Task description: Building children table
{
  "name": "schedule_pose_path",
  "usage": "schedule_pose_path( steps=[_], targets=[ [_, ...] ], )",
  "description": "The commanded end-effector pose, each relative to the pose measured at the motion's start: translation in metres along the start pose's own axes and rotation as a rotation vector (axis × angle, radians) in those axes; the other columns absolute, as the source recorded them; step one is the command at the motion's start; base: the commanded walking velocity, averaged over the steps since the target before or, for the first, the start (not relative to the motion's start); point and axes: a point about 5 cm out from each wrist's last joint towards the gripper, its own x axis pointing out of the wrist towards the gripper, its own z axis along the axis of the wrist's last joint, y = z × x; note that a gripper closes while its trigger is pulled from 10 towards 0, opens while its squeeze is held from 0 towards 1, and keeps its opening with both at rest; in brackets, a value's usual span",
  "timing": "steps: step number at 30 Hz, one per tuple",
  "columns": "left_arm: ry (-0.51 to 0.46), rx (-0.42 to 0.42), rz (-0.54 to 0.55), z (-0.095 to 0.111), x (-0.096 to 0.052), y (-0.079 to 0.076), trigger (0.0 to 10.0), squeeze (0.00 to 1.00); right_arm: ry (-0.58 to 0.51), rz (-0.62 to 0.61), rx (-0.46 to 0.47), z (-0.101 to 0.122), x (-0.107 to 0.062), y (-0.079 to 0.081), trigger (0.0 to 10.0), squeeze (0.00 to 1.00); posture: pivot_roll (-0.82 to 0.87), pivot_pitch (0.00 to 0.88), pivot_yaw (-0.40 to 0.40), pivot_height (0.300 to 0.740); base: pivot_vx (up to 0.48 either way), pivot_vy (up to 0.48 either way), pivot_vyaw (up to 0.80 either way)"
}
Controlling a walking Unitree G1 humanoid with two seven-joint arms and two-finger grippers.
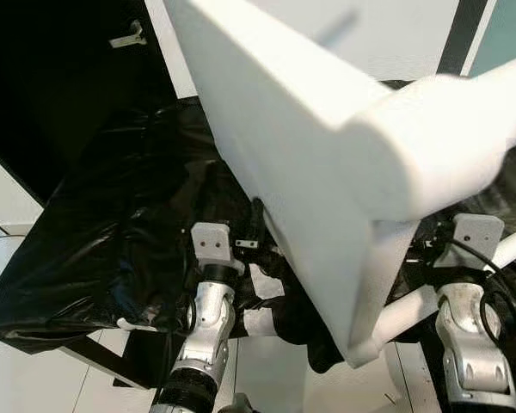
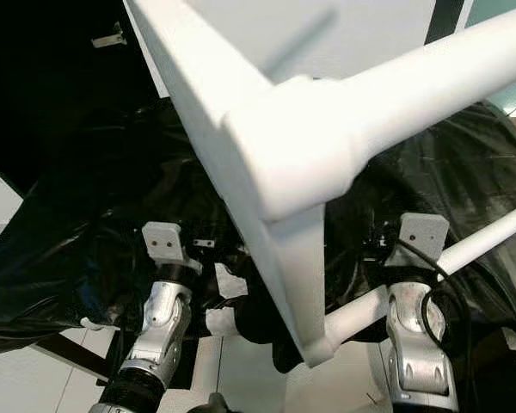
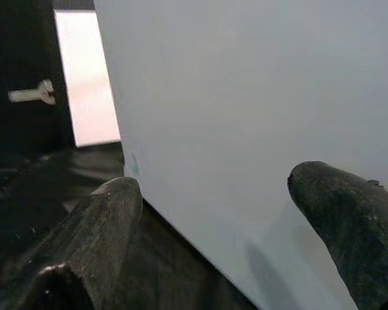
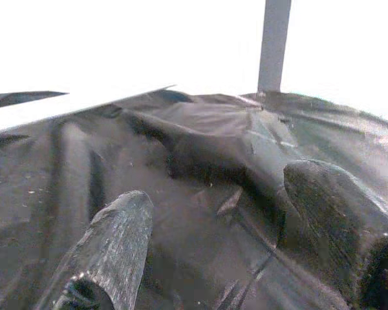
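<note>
The white children's table is tipped up close in front of me, its flat top point(image 1: 301, 155) slanting down between my arms. One round leg point(image 1: 490, 95) points up to the right, and another leg point(image 1: 413, 305) runs low beside my right arm point(image 1: 473, 344). My left gripper point(image 3: 213, 187) is open, its fingers point(image 3: 110, 219) spread on either side of the tabletop's edge point(image 3: 181, 129), just short of it. My right gripper point(image 4: 220, 194) is open over the black plastic sheet point(image 4: 200, 148), with nothing between its fingers.
The crumpled black sheet point(image 1: 112, 215) covers the work surface and hangs over its left edge. A metal door handle is on the black door at the far left. White floor point(image 1: 34, 379) shows below, and small white pieces point(image 1: 262, 301) lie under the table's lower corner.
</note>
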Motion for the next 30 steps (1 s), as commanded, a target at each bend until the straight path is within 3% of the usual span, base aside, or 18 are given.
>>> schedule_pose_path(
  steps=[1, 20, 25, 30],
  targets=[
    [0.008, -0.033, -0.113, -0.001, -0.001, -0.012, 10.0, 0.0, -0.031, 0.012, -0.02, 0.003, -0.002, 0.001, 10.0, 0.0, 0.06, 0.0, 0.092, 0.74, 0.0, 0.0, 0.0],
    [0.02, -0.023, -0.125, 0.001, 0.002, -0.01, 10.0, 0.0, -0.065, -0.01, -0.018, -0.002, -0.005, 0.001, 10.0, 0.0, 0.06, 0.0, 0.098, 0.74, 0.0, 0.0, 0.0],
    [0.024, -0.02, -0.118, 0.002, 0.003, -0.009, 10.0, 0.0, -0.043, -0.033, 0.07, -0.006, -0.007, -0.002, 10.0, 0.0, 0.05, 0.0, 0.101, 0.74, 0.0, 0.0, 0.0],
    [0.02, -0.005, -0.116, 0.003, 0.003, -0.008, 10.0, 0.0, -0.03, -0.048, 0.097, -0.009, -0.009, -0.004, 10.0, 0.0, 0.05, 0.0, 0.101, 0.74, 0.0, 0.0, 0.0]
  ],
)
